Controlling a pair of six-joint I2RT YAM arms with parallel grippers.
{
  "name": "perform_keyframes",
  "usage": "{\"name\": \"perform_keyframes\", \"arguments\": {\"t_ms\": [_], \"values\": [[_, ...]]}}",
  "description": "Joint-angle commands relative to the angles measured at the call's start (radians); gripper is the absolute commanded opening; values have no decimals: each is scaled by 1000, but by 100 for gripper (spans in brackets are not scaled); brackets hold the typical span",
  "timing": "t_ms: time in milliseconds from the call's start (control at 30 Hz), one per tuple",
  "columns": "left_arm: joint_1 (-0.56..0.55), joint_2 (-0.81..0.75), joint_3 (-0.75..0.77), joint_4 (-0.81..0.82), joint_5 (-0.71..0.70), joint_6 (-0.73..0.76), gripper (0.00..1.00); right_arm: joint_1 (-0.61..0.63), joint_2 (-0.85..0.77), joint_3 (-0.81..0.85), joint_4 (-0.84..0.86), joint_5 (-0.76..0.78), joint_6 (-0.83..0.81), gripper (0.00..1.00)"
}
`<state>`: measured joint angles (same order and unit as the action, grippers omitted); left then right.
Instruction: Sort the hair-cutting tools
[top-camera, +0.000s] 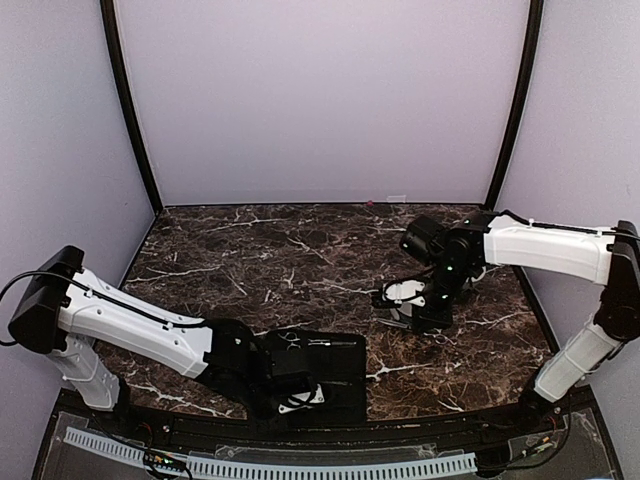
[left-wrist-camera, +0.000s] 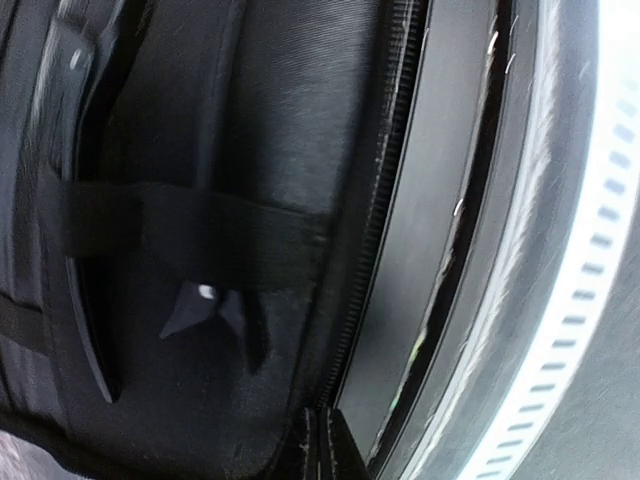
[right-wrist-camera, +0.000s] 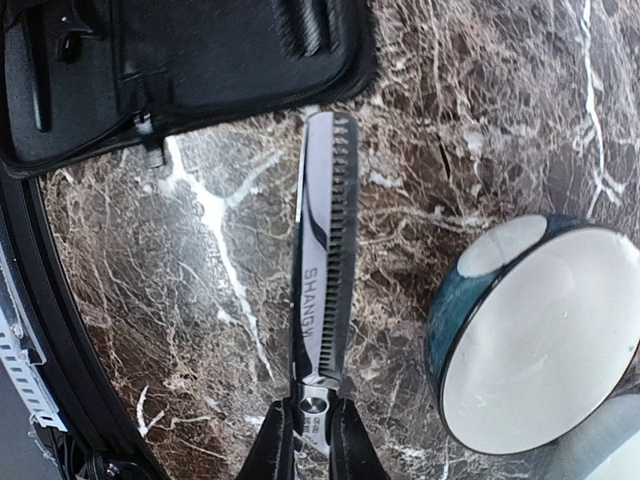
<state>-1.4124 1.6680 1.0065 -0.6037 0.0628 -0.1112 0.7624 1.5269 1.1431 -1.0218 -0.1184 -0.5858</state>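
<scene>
A: Status, right gripper (right-wrist-camera: 312, 442)?
B: Clenched on thinning shears (right-wrist-camera: 322, 270) at the pivot. Toothed blade aimed at black zip case (top-camera: 345, 385). Over marble bench (top-camera: 250, 260), right of centre, just beside white bowl (right-wrist-camera: 445, 345).
A: And left gripper (top-camera: 298, 392)?
B: Down on the case, at its near left corner. Can't tell if released or clenched.
A: Anything in the case?
B: Slim dark piece (left-wrist-camera: 85, 300) tucked under elastic strap (left-wrist-camera: 190, 235).

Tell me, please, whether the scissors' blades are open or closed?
Closed: in the right wrist view the scissors show both blades lying together as one strip.
</scene>
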Motion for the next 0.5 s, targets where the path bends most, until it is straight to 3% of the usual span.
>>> {"name": "perform_keyframes", "arguments": {"t_ms": [0,133,233,333,467], "values": [[-3,5,11,-169,-46,-5,3,34,21,47,-9,-1,-2,0],[-3,-61,70,-170,-52,9,13,64,49,81,-22,8,-1,0],[-2,-151,91,-143,-128,-18,32,98,73,127,-48,-1,6,0],[16,-264,11,-69,-283,-97,53,134,108,160,-59,-11,12,0],[141,-424,-154,14,-369,-284,58,187,160,185,-67,6,11,0]]}}
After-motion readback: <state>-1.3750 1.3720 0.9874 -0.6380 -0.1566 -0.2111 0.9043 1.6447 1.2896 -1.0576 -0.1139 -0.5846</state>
